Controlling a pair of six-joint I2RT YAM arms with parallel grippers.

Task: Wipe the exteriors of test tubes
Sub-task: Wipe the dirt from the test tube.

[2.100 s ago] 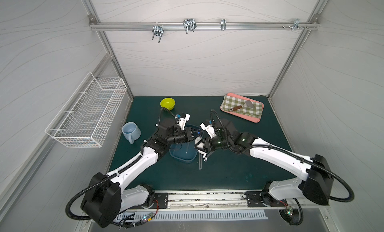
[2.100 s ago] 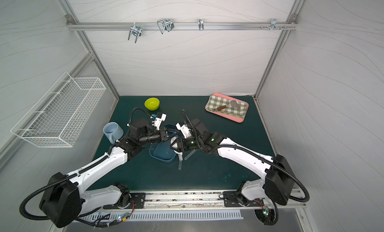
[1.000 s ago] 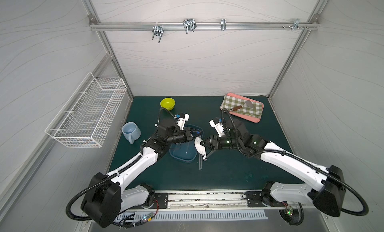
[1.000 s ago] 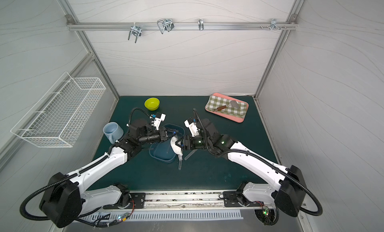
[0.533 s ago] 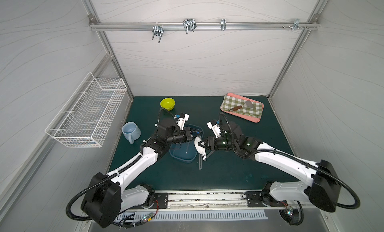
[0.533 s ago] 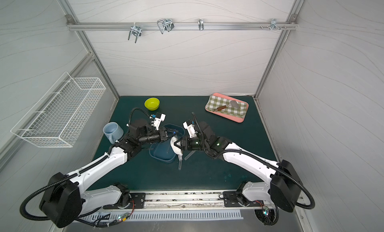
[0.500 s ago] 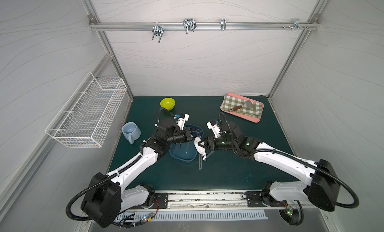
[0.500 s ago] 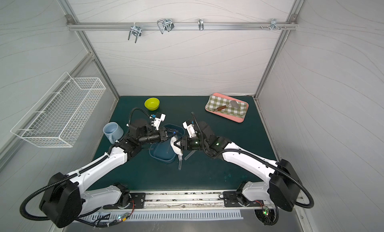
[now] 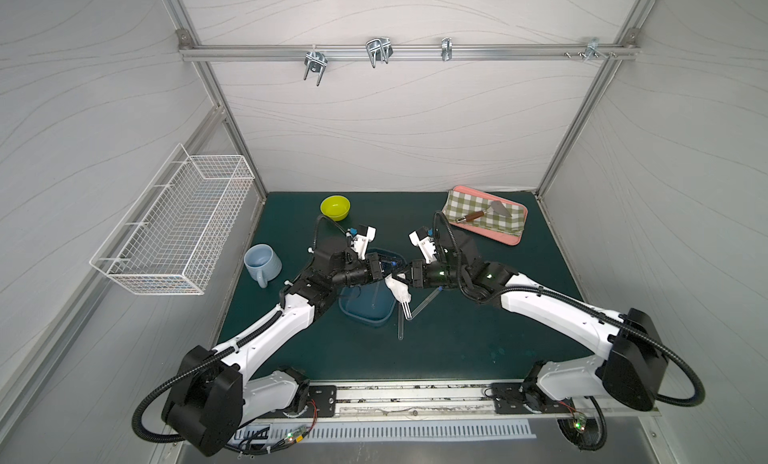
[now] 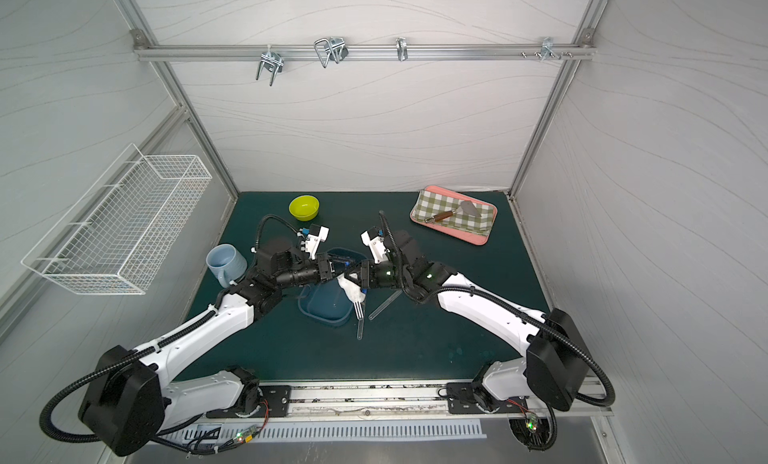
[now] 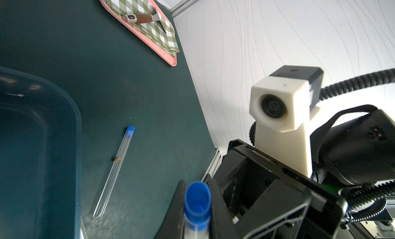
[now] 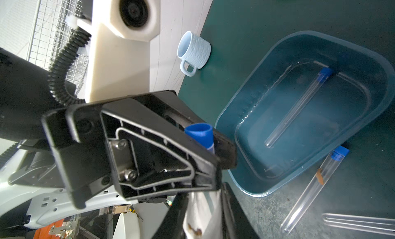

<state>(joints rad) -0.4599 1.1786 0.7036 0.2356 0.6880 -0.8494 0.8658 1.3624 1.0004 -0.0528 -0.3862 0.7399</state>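
**Four capped tubes, one gripped and wrapped**

One tube (image 9: pixel 405 309) hangs cap-up at frame centre in both top views. The left gripper (image 9: pixel 385 270) is clamped tight just under its flared blue cap (image 11: pixel 197 198). The tube's rounded clear end pokes out below a crumpled white cloth (image 9: pixel 397 291) wrapped round the shaft. The right gripper (image 9: pixel 404 276) is narrowly parted, with a black finger (image 12: pixel 230 212) on either side of the cloth. The cloth fills the gap between them and carries a brown smear.

A second tube (image 12: pixel 299 107) lies flat inside the tub (image 9: pixel 347 312), a translucent blue plastic basin with rounded corners, just left of centre. The marked tube (image 12: pixel 314 188) has an orange fleck at mid-length and lies slantwise on the dark green mat (image 9: pixel 478 337), just right of the tub. The fourth tube (image 9: pixel 400 331) lies on the mat near the tub's lower right corner.

A pale blue ribbed mug (image 9: pixel 261 263) stands at mid-left and a glossy lime bowl (image 9: pixel 335 207) above centre. At upper right, a pink tray (image 9: pixel 515 238) carries a green checked napkin (image 9: pixel 505 223) and a wooden-handled spatula (image 9: pixel 484 212). A white wire basket (image 9: pixel 178 225) hangs on the left wall.
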